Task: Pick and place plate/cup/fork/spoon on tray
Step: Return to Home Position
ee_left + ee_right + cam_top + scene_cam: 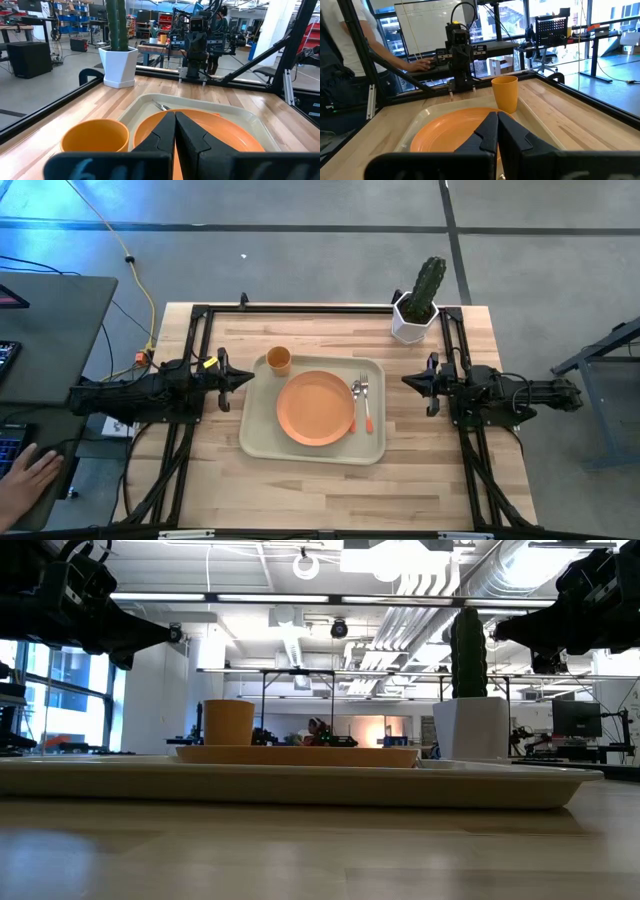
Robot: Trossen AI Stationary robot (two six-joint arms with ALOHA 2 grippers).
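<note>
The cream tray (262,442) lies at the table's middle. The orange plate (315,408) rests flat in it. The orange cup (279,360) stands upright in the tray's far left corner. The fork (367,408) and spoon (356,402) lie side by side on the tray, right of the plate. My left gripper (250,377) is shut and empty, left of the tray and above the table; it also shows in the left wrist view (175,119). My right gripper (405,380) is shut and empty, right of the tray; it also shows in the right wrist view (497,119).
A white hexagonal pot with a green cactus (417,305) stands at the table's far right corner. A black frame (300,307) runs along the table's edges. A person's hand (28,476) rests at a desk left of the table.
</note>
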